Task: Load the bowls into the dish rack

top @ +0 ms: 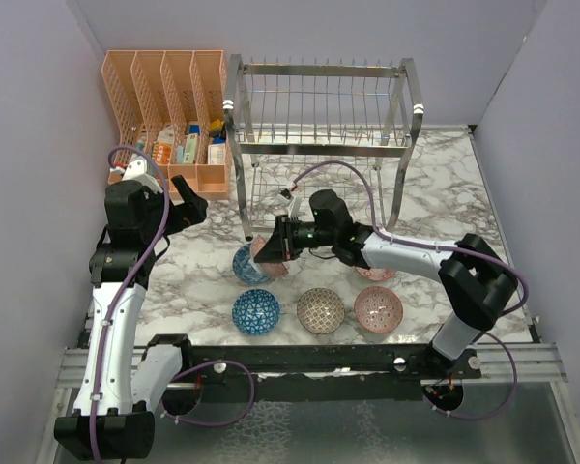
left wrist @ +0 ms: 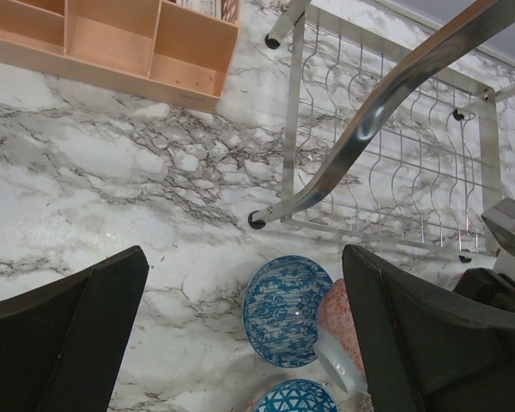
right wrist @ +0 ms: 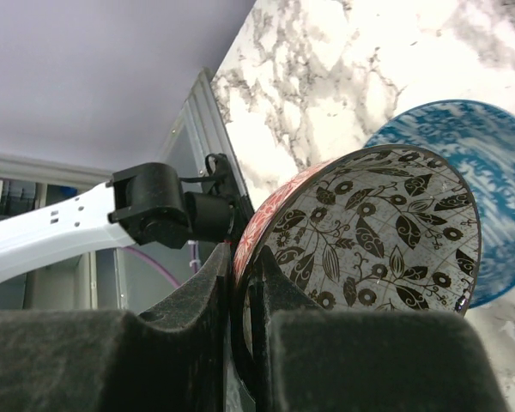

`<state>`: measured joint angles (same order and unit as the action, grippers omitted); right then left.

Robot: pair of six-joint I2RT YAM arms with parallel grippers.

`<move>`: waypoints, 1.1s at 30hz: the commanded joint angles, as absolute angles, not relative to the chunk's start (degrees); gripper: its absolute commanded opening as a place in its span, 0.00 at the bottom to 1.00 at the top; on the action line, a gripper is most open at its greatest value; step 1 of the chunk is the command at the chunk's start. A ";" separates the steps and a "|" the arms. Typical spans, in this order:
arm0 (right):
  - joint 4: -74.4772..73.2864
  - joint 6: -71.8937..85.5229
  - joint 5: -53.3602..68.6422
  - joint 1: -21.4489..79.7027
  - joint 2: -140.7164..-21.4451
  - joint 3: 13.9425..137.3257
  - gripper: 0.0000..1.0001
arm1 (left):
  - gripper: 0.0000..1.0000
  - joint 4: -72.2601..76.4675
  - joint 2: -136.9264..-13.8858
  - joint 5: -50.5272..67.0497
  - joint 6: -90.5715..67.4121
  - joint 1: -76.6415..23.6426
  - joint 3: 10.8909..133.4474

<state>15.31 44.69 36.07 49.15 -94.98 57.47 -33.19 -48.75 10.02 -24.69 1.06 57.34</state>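
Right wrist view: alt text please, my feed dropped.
The right gripper pinches the rim of a dark leaf-patterned bowl, red outside, tipped on edge. Behind it a blue bowl sits on the marble table.

Left arm stood up from its base, wrist bent toward the right. Left gripper hung in the air, jaws wide apart. Right arm was folded at the elbow, forearm reaching left. Right gripper lay sideways, fingers pinched on a bowl rim.
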 commanded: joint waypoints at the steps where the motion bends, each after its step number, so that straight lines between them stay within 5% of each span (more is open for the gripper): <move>1: 21.54 45.64 38.54 47.38 -97.04 60.63 0.01 | 0.99 -33.75 -48.03 11.21 -24.37 1.40 59.40; 33: 60.18 64.82 29.59 33.05 -113.84 67.83 0.01 | 0.99 -33.65 -49.22 10.50 -22.81 1.41 60.48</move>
